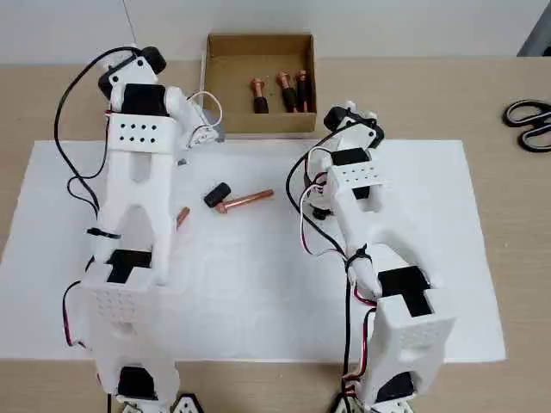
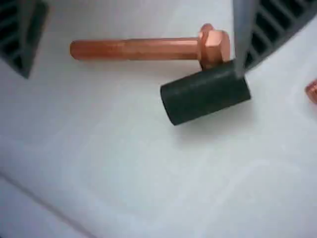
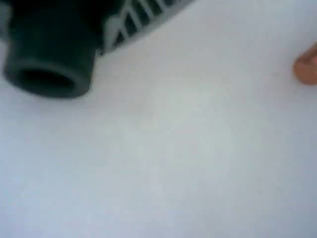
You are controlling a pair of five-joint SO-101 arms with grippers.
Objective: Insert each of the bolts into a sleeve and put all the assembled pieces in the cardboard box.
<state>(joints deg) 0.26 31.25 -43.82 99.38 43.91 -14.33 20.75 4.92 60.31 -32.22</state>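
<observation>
A copper bolt lies on the white sheet with a loose black sleeve at its head. The left wrist view has the same bolt and sleeve touching. My left gripper hangs open over them, and one fingertip is at the sleeve's end. A second bolt peeks out beside the left arm. My right gripper is shut on another black sleeve, held low over the sheet to the right of the bolt. The cardboard box holds three assembled pieces.
Scissors lie on the wooden table at the far right. The box stands just past the sheet's far edge, between the two arms. Cables loop beside both arms. A copper bolt end shows at the edge of the right wrist view.
</observation>
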